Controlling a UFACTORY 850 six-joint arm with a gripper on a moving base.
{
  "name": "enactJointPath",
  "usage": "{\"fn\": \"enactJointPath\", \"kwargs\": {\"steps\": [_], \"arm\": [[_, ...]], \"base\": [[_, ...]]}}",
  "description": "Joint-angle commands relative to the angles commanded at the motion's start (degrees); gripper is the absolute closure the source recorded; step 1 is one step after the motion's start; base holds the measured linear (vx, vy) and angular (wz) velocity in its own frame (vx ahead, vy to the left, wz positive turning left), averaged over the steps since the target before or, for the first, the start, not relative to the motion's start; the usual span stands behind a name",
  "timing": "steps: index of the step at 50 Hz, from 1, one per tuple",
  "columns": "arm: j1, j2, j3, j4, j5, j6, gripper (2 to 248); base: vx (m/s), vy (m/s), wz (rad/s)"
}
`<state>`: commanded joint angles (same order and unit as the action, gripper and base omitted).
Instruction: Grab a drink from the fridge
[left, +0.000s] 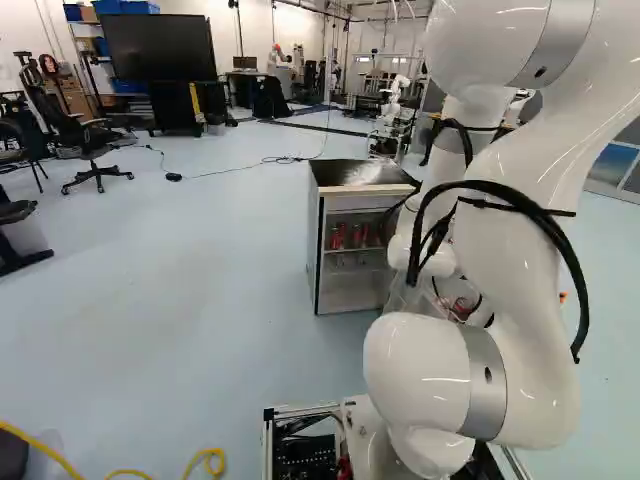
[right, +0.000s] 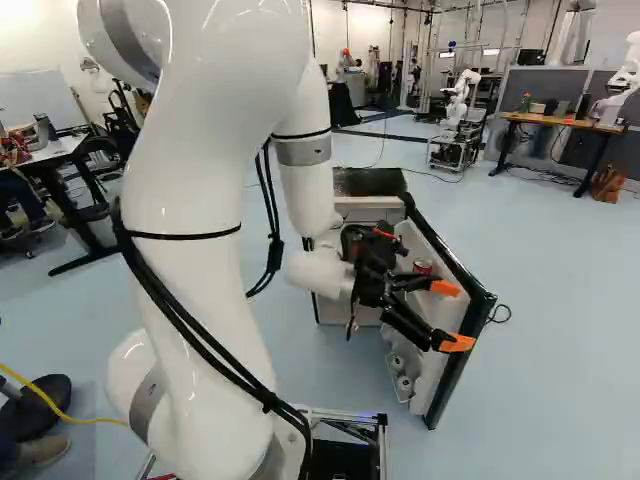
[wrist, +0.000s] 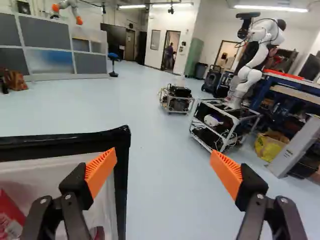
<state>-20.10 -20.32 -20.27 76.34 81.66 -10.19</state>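
The small fridge (left: 313, 250) stands ahead of the arm, its door (right: 448, 258) swung out wide in the right base view. Red cans (left: 358, 236) line an upper shelf inside. One red can (right: 423, 267) sits in the door's rack, behind my gripper (right: 452, 316). In the wrist view my gripper (wrist: 164, 170) is open with nothing held; one finger is over the door's black edge (wrist: 121, 175), the other beyond it over the floor. Part of a red can (wrist: 9, 215) shows beside that first finger, inside the door.
Another robot (wrist: 250, 65) stands on a metal frame cart (wrist: 225, 122), with a low wheeled base (wrist: 177, 98) near it. Office chairs (left: 90, 140) and a large screen (left: 160, 45) are left of the fridge. A wooden desk (right: 560, 122) stands farther back.
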Motion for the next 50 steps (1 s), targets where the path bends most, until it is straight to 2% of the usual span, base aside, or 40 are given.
{"fn": "enactJointPath", "kwargs": {"steps": [29, 41, 50], "arm": [[9.4, 4.7, 7.4, -16.6, 0.0, 0.0, 3], [13.2, 5.6, 8.6, -23.9, 0.0, 0.0, 3], [15.2, 5.0, 7.8, -29.3, 0.0, 0.0, 3]], "base": [[0.000, 0.000, 0.000], [0.000, 0.000, 0.000], [0.000, 0.000, 0.000]]}}
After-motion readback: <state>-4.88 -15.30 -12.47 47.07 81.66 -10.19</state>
